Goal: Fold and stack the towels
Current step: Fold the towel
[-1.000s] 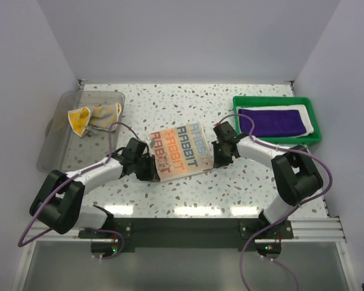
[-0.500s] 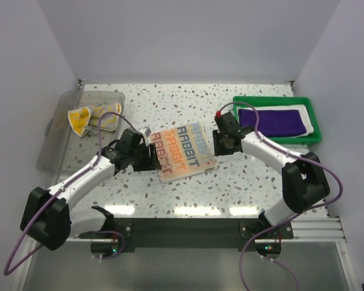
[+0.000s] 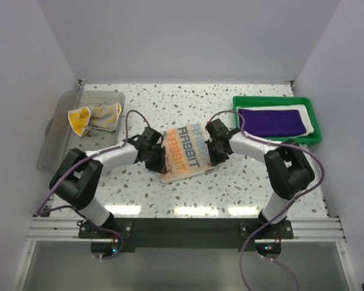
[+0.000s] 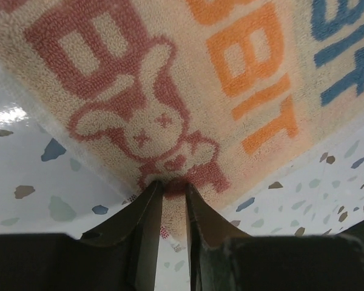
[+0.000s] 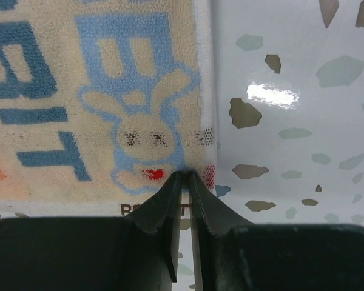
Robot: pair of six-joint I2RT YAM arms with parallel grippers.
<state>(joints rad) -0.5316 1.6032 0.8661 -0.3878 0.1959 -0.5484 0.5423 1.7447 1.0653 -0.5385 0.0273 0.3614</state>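
The lettered towel [image 3: 183,153], pale with orange, blue and red "RABBIT" letters, lies folded at the table's centre. My left gripper [image 3: 159,159] is at its left edge. In the left wrist view its jaws [image 4: 171,183] are slightly open at the towel's hem [image 4: 170,109], just below a red rabbit print. My right gripper [image 3: 207,151] is at the towel's right edge. The right wrist view shows its jaws [image 5: 185,174] pinched on the hem [image 5: 109,91] under a blue rabbit print. The purple towel [image 3: 272,121] lies folded on the white towel [image 3: 311,121] in a green tray [image 3: 273,100].
A clear plastic bin [image 3: 57,142] at the back left holds a crumpled yellow and white cloth [image 3: 91,117]. The green tray stands at the back right. White walls enclose the speckled table [image 3: 188,194] on three sides.
Both grippers were raised above the lettered towel half a second ago. They have since come back down to its left and right edges.
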